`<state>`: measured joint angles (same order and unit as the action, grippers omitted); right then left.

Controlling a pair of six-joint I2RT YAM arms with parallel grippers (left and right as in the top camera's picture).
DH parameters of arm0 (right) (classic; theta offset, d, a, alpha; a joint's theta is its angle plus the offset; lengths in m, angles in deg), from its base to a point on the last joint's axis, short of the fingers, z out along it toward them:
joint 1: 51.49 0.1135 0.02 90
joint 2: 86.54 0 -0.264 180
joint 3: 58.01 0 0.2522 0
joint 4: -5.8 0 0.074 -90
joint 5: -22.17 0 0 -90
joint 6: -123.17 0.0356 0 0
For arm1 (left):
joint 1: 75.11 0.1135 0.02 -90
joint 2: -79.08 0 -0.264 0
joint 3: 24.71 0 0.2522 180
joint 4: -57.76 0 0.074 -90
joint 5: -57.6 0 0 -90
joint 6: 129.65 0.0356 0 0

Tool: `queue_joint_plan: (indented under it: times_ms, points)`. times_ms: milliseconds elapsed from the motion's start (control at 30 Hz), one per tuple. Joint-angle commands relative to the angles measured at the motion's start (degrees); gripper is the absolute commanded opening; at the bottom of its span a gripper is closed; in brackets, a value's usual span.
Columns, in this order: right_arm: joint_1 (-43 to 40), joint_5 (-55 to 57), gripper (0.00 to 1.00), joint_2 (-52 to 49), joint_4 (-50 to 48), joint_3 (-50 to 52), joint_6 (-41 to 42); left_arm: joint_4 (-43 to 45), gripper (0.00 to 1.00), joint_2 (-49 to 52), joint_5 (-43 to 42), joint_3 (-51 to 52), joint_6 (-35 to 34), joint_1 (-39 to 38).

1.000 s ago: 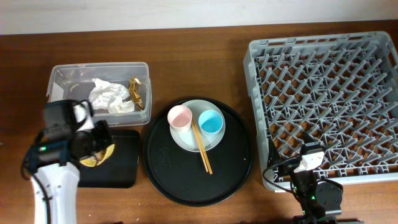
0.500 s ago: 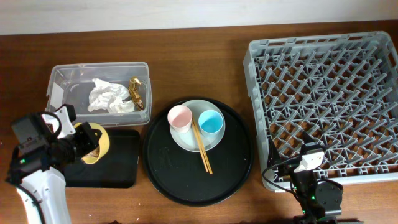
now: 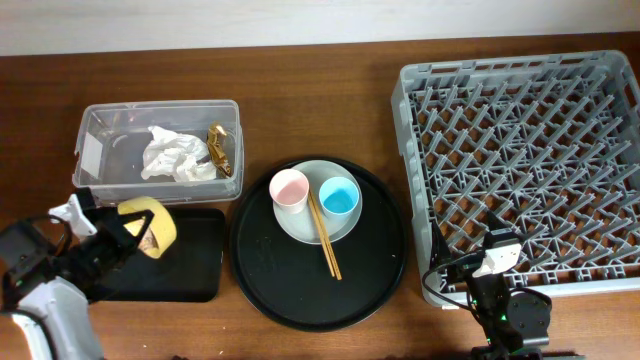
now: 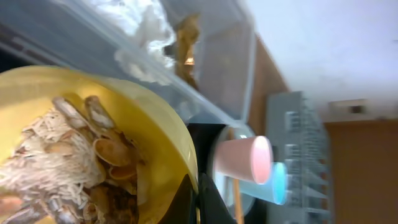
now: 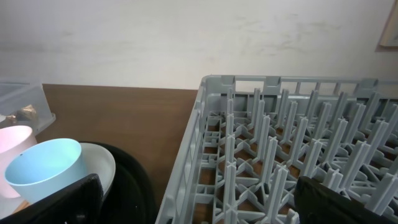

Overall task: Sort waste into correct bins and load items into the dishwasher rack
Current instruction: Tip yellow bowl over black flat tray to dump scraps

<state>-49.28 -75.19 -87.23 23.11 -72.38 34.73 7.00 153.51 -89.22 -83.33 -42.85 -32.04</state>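
My left gripper [image 3: 125, 235] is shut on the rim of the yellow bowl [image 3: 155, 222] and holds it tilted over the left end of the shallow black tray [image 3: 195, 270]. In the left wrist view the jaws [image 4: 196, 199] clamp the bowl [image 4: 158, 118], which holds beige food scraps [image 4: 62, 165]. The clear tub [image 3: 95, 125] holds the white tissue [image 3: 172, 155] and the gold wrapper [image 3: 220, 148]. The pink cup [image 3: 290, 188], blue cup [image 3: 340, 196] and chopsticks [image 3: 324, 238] sit on the plate [image 3: 295, 228]. My right gripper [image 3: 497, 262] is open and empty at the front left corner of the grey rack [image 3: 520, 170].
The plate rests on a large round black tray [image 3: 270, 290] between the bins and the rack. In the right wrist view the rack's left wall [image 5: 186, 155] stands between the open fingers [image 5: 199, 205], with the blue cup [image 5: 40, 165] at the left.
My left arm has swung left. The yellow bowl has moved with it and now tilts more on its side over the black tray. The right arm has not moved.
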Motion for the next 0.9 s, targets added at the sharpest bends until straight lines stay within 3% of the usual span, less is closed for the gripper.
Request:
queue_joint_plan:
  times_ms: [0, 400, 867]
  points:
    - [-0.37, 0.46, 0.99, 0.48, 0.33, 0.28, 0.63, 0.35, 0.00, 4.70, -14.56, 0.28, 6.14, 1.92]
    - [-0.37, 0.46, 0.99, 0.48, 0.33, 0.28, 0.63, 0.28, 0.00, 14.56, -33.16, 0.33, 9.33, 8.41]
    - [-0.37, 0.46, 0.99, 0.48, 0.33, 0.28, 0.63, -2.12, 0.00, 14.56, -33.40, 2.45, 10.12, 11.85]
